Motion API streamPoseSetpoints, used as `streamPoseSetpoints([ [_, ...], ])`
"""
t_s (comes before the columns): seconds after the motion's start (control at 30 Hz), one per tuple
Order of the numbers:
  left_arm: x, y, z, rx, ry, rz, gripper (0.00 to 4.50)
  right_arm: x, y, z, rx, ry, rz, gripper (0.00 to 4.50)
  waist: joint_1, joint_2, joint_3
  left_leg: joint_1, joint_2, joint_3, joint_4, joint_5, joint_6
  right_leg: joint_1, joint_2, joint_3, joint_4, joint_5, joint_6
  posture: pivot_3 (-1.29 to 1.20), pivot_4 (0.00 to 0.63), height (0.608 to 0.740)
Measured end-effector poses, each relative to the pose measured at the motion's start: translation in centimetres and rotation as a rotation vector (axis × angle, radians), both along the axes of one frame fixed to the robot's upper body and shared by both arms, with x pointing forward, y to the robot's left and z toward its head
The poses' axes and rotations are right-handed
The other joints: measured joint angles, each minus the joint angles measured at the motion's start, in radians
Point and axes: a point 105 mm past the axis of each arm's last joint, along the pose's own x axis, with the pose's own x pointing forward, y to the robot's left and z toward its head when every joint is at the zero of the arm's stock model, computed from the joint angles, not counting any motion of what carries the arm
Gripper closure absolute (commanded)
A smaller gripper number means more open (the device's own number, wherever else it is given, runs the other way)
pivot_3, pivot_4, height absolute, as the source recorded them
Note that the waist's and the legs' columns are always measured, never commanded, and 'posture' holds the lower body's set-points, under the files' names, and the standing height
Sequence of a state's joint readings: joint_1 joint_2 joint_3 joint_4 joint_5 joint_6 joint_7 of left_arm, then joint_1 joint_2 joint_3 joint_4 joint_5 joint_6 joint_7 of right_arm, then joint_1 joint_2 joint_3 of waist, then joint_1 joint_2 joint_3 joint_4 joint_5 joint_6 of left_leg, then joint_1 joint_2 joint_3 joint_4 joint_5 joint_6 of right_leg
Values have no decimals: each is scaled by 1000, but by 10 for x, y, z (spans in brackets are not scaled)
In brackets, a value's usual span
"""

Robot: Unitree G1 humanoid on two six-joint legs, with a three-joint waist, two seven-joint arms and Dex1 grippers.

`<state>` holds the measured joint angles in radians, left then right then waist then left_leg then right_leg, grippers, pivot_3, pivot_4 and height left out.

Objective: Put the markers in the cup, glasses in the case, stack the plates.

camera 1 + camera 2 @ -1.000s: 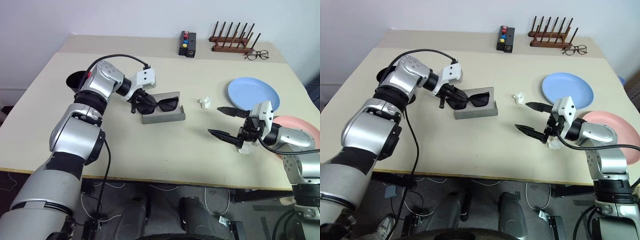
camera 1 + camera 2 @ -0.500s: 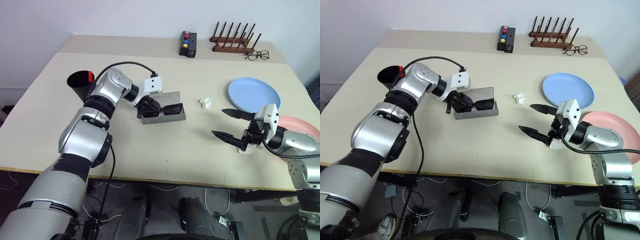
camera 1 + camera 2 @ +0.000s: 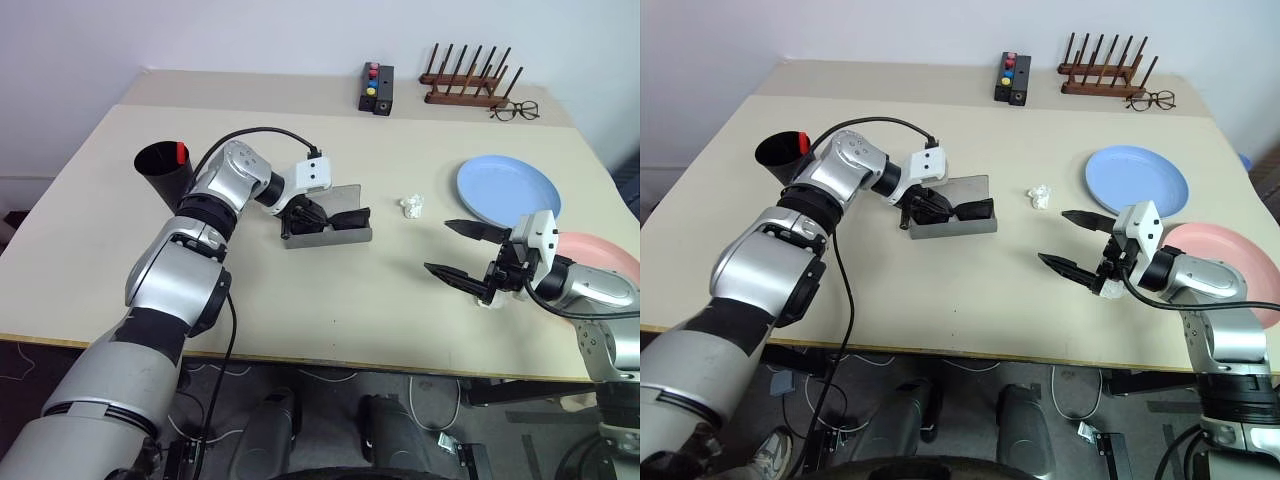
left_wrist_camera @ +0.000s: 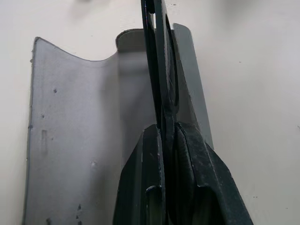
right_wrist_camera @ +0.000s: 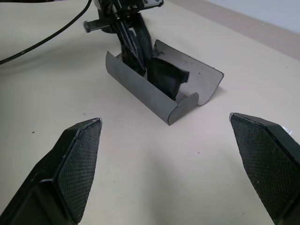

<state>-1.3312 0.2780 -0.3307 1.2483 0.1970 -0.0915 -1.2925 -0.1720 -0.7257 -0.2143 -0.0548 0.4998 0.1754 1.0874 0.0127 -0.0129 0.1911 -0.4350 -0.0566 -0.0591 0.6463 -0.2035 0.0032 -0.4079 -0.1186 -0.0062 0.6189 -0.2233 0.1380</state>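
The glasses (image 3: 345,217) sit in the case (image 3: 330,236), left end effector (image 3: 305,216) apparently gripping them.

button box (image 3: 376,88), peg rack (image 3: 468,78), spectacles (image 3: 514,109), crumpled paper (image 3: 411,205)

On the beige surface (image 3: 300,320) the left hand (image 3: 305,213) reaches down into the open grey case (image 3: 330,232), where the black sunglasses (image 3: 345,217) sit. The right hand (image 3: 468,252) hovers with its fingers spread wide, near a light blue plate (image 3: 507,188) and a pink plate (image 3: 600,250). A black cup (image 3: 160,170) with a red-capped marker (image 3: 181,153) stands at the far left, and a white crumpled scrap (image 3: 411,205) lies between case and blue plate.
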Motion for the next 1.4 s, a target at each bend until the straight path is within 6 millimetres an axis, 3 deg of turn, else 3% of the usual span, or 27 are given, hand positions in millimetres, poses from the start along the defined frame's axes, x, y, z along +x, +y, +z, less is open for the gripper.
streamPoseSetpoints([
  [0.17, 0, 0, 0, -1, 1, -3, 271, 0, 0, 1, 0, -3, 1, 0, -1, 0, 0, 0, 0, 0, 0, 0, 0, 0, 0, 0, 0, 0, 0, 0, 150, 740],
  [0.33, -2, 0, 4, -29, 9, -16, 271, 2, 1, 4, -1, -13, 2, 0, -1, 0, 0, 0, 0, 0, 0, 0, 0, 0, 0, 0, 0, 0, 0, 0, 150, 740],
  [0.47, 4, 0, 26, -116, -19, 23, 271, 6, 1, 9, 0, -32, -5, 0, -1, 0, 0, 0, 0, 0, 0, 0, 0, 0, 0, 0, 0, 0, 0, 0, 150, 740],
  [0.57, 18, 2, 58, -208, -106, 120, 1105, 8, -1, 10, 5, -42, -27, 0, 0, 0, 0, 0, 0, 0, 0, 0, 0, 0, 0, 0, 0, 1, 1, 0, 150, 740],
  [0.67, 30, 7, 87, -287, -204, 224, 2554, 10, -2, 10, 6, -48, -45, 0, -1, 0, 0, 0, 0, 0, 0, 0, 0, 0, 0, 0, 0, 0, 1, 0, 150, 740],
  [0.77, 39, 14, 92, -321, -239, 319, 4043, 10, -3, 9, 5, -48, -54, 0, -2, 0, 0, 0, -1, 0, 0, 0, 0, 0, 0, 0, 1, 1, 2, 0, 150, 740],
  [0.97, 48, 36, 83, -308, -247, 447, 4043, 0, -17, -1, -10, -5, -71, 0, 0, 0, 0, 0, -2, 0, 0, 0, 0, 0, 0, 0, 1, 1, 2, 0, 150, 740],
  [1.2, 52, 48, 46, -244, -192, 542, 4043, -13, -35, -1, -4, 21, -99, 0, -1, 0, 0, 0, -2, 0, 0, 0, 0, 0, 0, 0, 1, 1, 2, 0, 150, 740],
  [1.3, 53, 45, 27, -210, -177, 573, 4043, -16, -38, -2, -3, 29, -106, 0, 0, 0, 0, 0, -2, 0, 0, 0, 0, 0, 0, 0, 1, 1, 2, 0, 150, 740],
  [1.4, 49, 31, 11, -198, -142, 552, 4043, -17, -34, 3, -2, 15, -98, 0, 1, 0, 0, 0, -2, 0, 0, 0, 0, 0, 0, 0, 1, 1, 2, 0, 150, 740],
])
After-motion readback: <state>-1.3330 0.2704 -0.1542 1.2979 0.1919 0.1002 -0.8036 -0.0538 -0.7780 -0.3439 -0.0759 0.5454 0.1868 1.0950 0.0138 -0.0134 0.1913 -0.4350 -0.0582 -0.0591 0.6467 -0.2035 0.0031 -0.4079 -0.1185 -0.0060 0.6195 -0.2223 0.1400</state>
